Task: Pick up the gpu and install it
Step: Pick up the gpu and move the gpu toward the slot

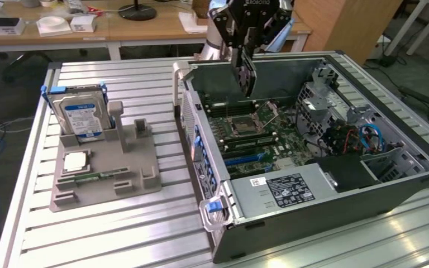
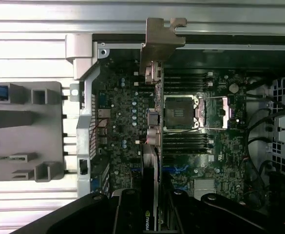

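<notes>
The gpu (image 1: 244, 72) is a thin black card that hangs on edge above the open computer case (image 1: 334, 223), over the motherboard (image 1: 263, 131). My gripper (image 1: 243, 44) is shut on the card's upper end. In the wrist view the gpu (image 2: 152, 141) runs edge-on away from my gripper (image 2: 149, 217), and its silver bracket (image 2: 159, 41) reaches over the case's rear wall. Below the card lie the motherboard (image 2: 123, 122) and the CPU socket (image 2: 179, 112). The card is clear of the board.
On the slatted aluminium table, to the exterior view's left of the case, a grey fixture (image 1: 106, 178) holds a blue-labelled hard drive (image 1: 80, 114), a processor chip (image 1: 76, 162) and a green memory stick (image 1: 95, 177). Cables and a drive cage (image 1: 348, 134) crowd the case's right side.
</notes>
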Robot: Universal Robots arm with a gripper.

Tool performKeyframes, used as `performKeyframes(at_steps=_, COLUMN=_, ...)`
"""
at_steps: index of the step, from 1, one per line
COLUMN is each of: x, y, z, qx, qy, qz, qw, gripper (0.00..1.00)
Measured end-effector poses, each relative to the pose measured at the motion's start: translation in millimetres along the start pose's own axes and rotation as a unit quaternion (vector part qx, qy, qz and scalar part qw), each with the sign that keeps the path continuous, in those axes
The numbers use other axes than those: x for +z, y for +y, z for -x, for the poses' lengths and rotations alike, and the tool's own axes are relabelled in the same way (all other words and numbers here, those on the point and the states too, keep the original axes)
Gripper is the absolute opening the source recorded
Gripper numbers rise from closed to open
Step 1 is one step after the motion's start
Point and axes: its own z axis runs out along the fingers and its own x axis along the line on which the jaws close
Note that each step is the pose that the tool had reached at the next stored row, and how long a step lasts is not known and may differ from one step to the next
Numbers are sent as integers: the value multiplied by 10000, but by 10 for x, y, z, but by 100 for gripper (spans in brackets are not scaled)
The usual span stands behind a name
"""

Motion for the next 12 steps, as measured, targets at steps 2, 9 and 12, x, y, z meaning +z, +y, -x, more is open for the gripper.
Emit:
performKeyframes(at_steps=2, x=1, y=1, z=50, qx=4, qy=0, qz=0, qw=10000, gripper=26)
performKeyframes(at_steps=9, x=5, y=7, z=231, qx=19, qy=-1, qz=-1, qw=10000, gripper=26)
performKeyframes(at_steps=12, x=6, y=9, z=305, qx=26, qy=-1, qz=-1, qw=10000, gripper=26)
